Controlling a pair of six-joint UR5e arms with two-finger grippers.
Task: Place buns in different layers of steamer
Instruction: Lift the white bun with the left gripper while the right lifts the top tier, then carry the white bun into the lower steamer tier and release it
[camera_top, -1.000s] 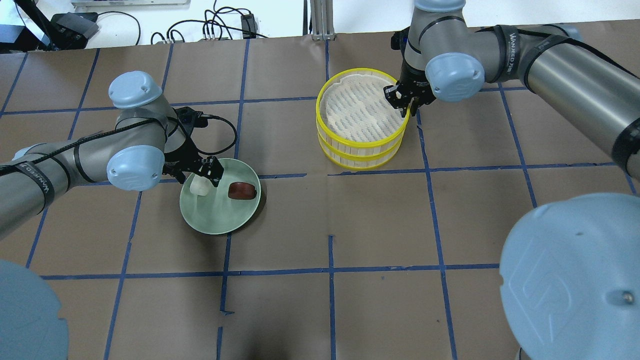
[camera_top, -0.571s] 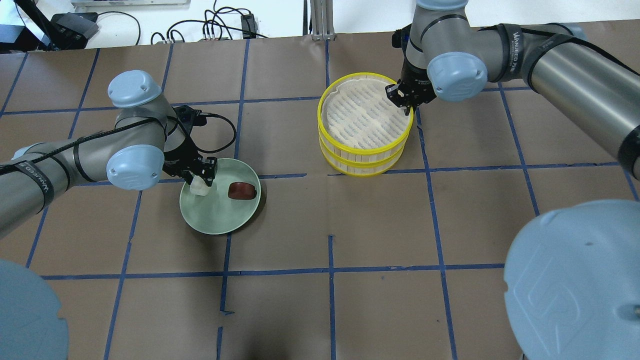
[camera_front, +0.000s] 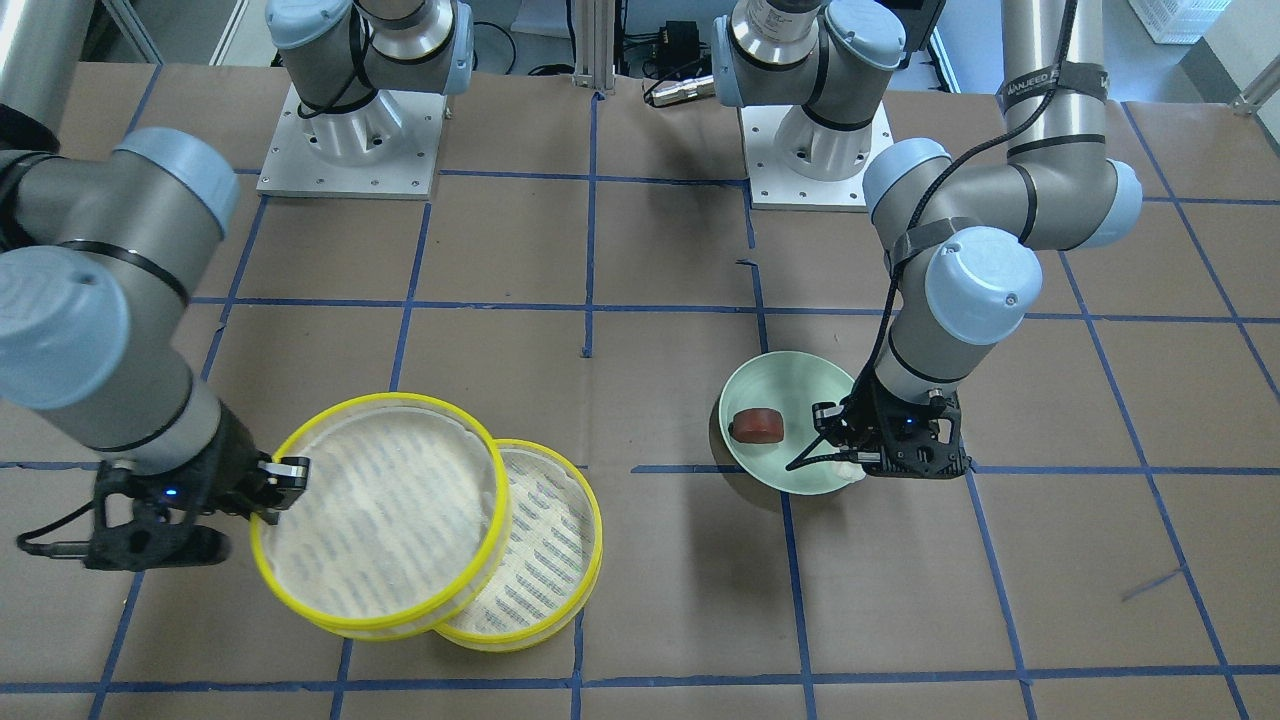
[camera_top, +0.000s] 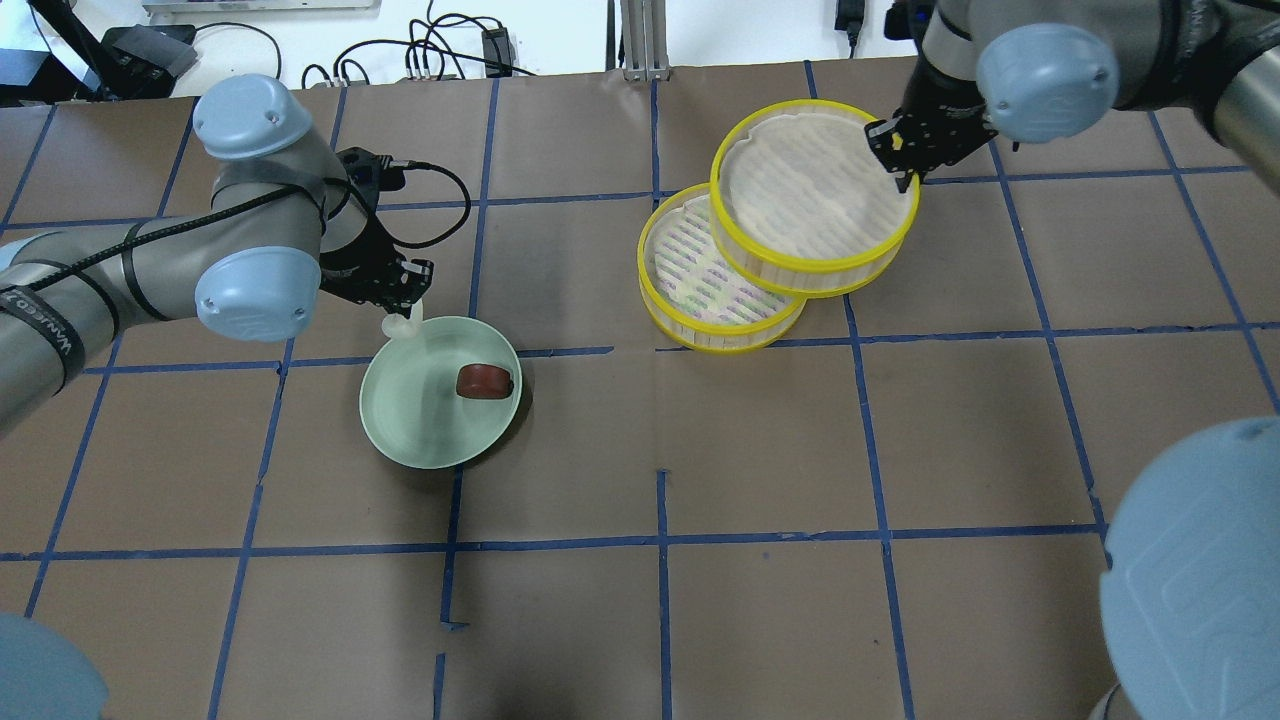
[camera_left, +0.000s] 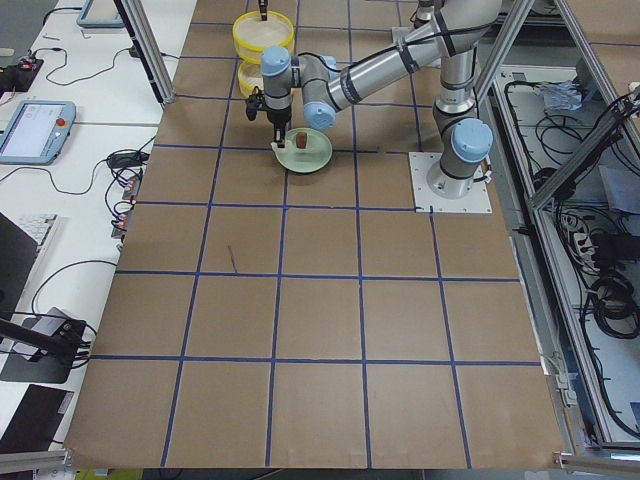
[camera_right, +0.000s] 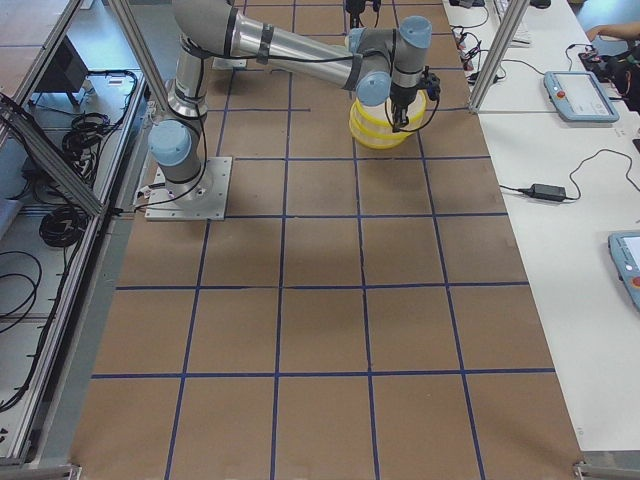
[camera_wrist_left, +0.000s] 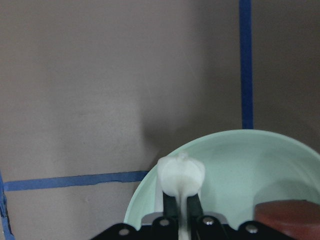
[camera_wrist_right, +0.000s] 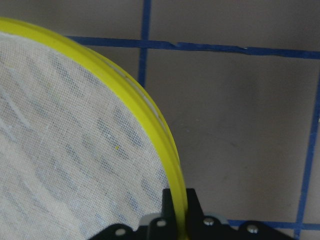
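My left gripper (camera_top: 405, 298) is shut on the white bun (camera_top: 399, 325) and holds it just above the back-left rim of the pale green plate (camera_top: 420, 425). The bun also shows between the fingers in the left wrist view (camera_wrist_left: 181, 172). The dark reddish-brown bun (camera_top: 485, 381) lies on the plate's right side. My right gripper (camera_top: 903, 152) is shut on the yellow rim of the top steamer layer (camera_top: 812, 268) and holds it raised, shifted back and right. The lower steamer layer (camera_top: 690, 270) stands on the table, half uncovered and empty.
Brown paper with blue tape lines covers the table (camera_top: 660, 450). Cables and a black box (camera_top: 150, 50) lie beyond the table's back edge. A metal post (camera_top: 640, 40) stands at the back middle.
My left gripper has shut on the white bun and lifted it toward the plate's back-left rim. My right gripper has raised the top steamer layer and carried it back and right, uncovering the lower layer.
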